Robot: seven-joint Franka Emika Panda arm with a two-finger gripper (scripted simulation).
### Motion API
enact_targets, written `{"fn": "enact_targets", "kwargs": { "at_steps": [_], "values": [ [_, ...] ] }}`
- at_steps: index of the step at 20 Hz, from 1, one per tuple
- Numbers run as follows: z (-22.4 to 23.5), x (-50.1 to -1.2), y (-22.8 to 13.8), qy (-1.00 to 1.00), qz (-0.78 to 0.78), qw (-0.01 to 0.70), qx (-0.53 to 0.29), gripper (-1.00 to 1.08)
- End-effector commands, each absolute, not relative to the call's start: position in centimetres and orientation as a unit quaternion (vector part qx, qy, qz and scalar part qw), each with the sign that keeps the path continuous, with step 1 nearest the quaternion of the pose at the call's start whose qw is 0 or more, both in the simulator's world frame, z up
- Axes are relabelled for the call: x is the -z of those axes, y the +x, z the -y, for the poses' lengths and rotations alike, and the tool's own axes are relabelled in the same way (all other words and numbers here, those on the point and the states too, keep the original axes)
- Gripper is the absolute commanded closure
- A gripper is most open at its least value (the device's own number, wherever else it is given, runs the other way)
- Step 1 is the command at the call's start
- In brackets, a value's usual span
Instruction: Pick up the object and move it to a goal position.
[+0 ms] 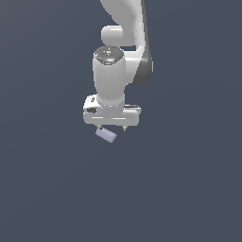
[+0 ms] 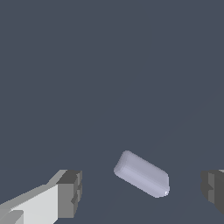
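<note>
The object is a small pale lavender-grey elongated block with rounded edges, lying at an angle on the dark grey surface. It also shows in the wrist view. My white gripper hangs just above it, with the block under the finger on the exterior view's left. In the wrist view the gripper is open, with the block lying between the two dark fingertips and touching neither. The jaws stand wide apart and hold nothing.
The white arm rises from the gripper toward the top of the exterior view. The flat dark grey surface stretches all around; nothing else is in view.
</note>
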State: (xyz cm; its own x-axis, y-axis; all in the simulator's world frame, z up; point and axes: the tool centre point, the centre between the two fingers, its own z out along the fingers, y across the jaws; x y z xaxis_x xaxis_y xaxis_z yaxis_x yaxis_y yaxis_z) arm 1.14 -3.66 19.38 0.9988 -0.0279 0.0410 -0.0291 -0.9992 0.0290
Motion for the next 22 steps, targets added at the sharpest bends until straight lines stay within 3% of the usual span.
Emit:
{"fn": "enact_targets", "kwargs": {
  "at_steps": [1,22],
  "values": [
    [3.8,-19.2,1.1,1.0,0.009,0.015,-0.02,-0.92],
    [6.0,-14.4,-1.5,0.985,-0.174,0.016,-0.009,-0.92]
  ]
}}
